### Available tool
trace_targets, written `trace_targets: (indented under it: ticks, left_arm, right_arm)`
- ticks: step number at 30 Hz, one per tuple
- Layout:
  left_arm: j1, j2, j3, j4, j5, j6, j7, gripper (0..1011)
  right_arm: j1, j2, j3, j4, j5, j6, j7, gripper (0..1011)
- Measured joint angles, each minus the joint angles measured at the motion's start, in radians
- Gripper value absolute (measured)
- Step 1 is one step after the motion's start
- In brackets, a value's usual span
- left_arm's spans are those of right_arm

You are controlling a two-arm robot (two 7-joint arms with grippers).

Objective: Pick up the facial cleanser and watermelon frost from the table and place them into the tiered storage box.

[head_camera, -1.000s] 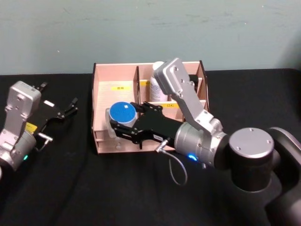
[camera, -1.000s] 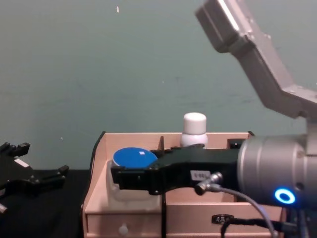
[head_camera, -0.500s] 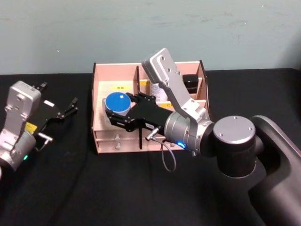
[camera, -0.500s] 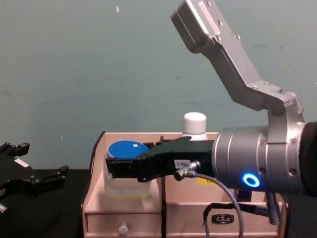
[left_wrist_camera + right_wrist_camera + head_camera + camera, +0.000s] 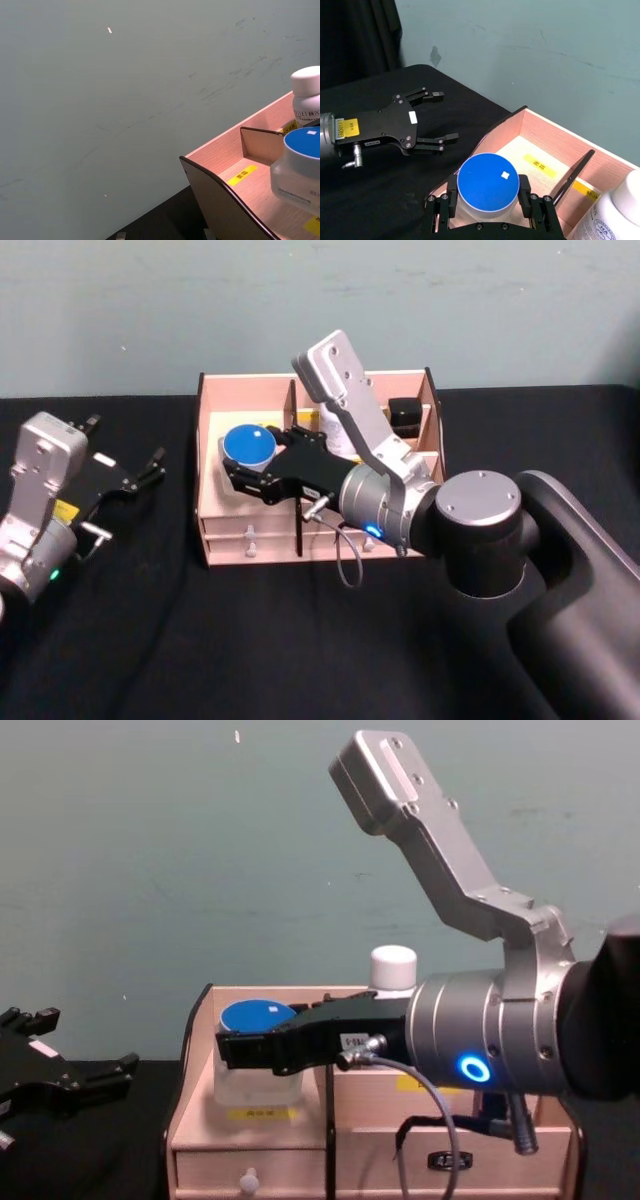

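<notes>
1. Left gripper (image 5: 150, 468): parked over the black table (image 5: 130, 630), well to the left of the tiered storage box (image 5: 212, 420), black fingers (image 5: 432, 141) spread apart, nothing between them.
2. Tiered storage box: light wood, dark-edged curved sides, yellow labels on the floors of its compartments, a white-knobbed drawer (image 5: 248, 1181) along the front; standing at the back of the table against the pale green wall (image 5: 320, 300).
3. Right gripper (image 5: 487, 200): reaching in over the box's left compartment, fingers clamped on either side of a blue-lidded jar (image 5: 248, 446).
4. Blue-lidded jar: clear body, round blue lid with a small white mark, held upright above the left compartment; whether its base touches the compartment floor cannot be told.
5. White-capped bottle (image 5: 393, 970): upright in the next compartment to the right, behind the right arm, printed label partly visible in the wrist views.
6. Dark container (image 5: 405, 416): in the back right compartment, details too small to make out.
</notes>
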Motion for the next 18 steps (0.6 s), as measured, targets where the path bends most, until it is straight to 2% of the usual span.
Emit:
trace_targets:
  ticks: [18]
  left_arm:
    - [0.000,0.000,0.000,0.000,0.000,0.000,0.000,1001]
  right_arm:
    - [0.023,-0.024,0.010,0.057,-0.019,-0.001,-0.002,724]
